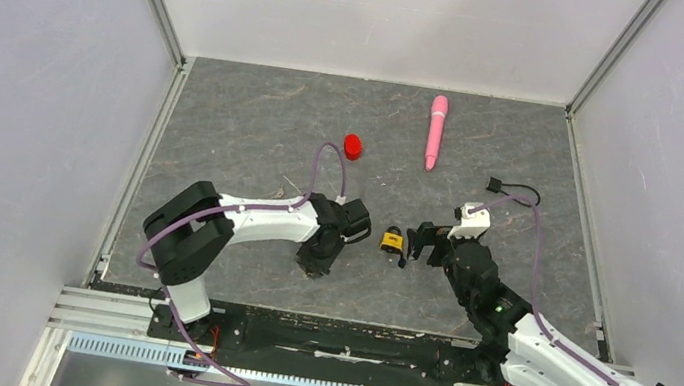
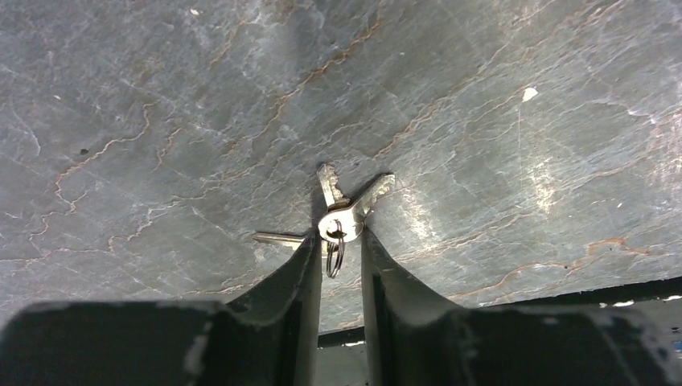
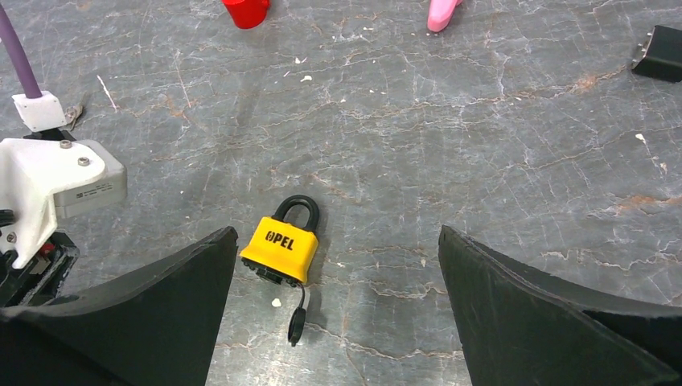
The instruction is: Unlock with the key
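Observation:
A bunch of small silvery keys on a ring lies on the grey stone table, and the key (image 2: 338,223) nearest me has its round head between my left fingertips. My left gripper (image 2: 338,239) points down at the table, narrowed onto that head, with both fingers (image 2: 301,273) touching it. In the top view the left gripper (image 1: 316,266) hides the keys. The yellow padlock (image 3: 281,249) lies flat with its black shackle away from me and a black keyhole cover hanging loose. My right gripper (image 3: 336,232) hovers wide open just right of the padlock (image 1: 392,241), holding nothing.
A red cap (image 1: 353,146) and a pink pen (image 1: 436,130) lie farther back. A black cord with a block end (image 1: 497,186) lies behind the right arm. The left arm's white wrist (image 3: 56,185) stands close to the left of the padlock. Walls enclose the table.

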